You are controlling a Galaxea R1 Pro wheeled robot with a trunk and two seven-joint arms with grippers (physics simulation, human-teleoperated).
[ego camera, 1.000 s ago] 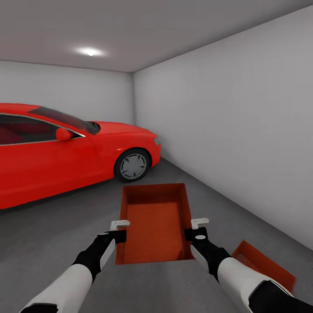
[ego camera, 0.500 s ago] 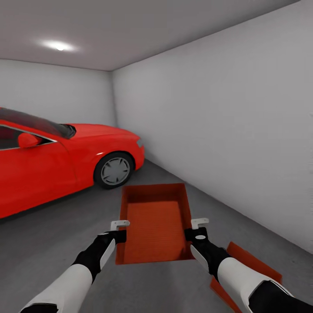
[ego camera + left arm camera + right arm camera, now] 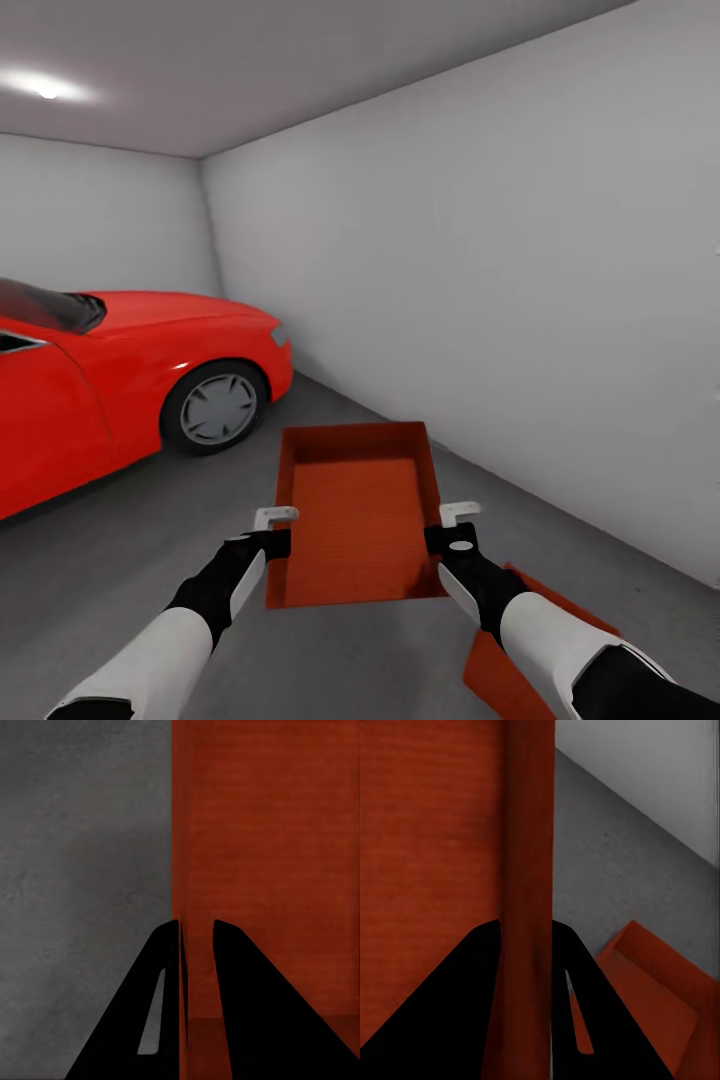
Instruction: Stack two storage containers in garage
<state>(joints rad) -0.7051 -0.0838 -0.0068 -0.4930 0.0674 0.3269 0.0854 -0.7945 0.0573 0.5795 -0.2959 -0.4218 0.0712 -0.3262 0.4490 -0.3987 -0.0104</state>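
Now in the garage, the left end effector [image 3: 277,530] and right end effector [image 3: 452,526] each clamp a side wall of the carried storage container [image 3: 357,512], which likely next needs lowering squarely onto the second container [image 3: 505,665] on the concrete floor [image 3: 120,560].

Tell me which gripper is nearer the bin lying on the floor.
Right. The right gripper holds the carried bin just above the floor bin; the left gripper grips the carried bin's left wall.

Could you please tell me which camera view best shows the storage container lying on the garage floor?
The right wrist view: the floor container shows its near wall and inner base beside the gripped wall. In the head view the right arm covers most of it, leaving a corner.
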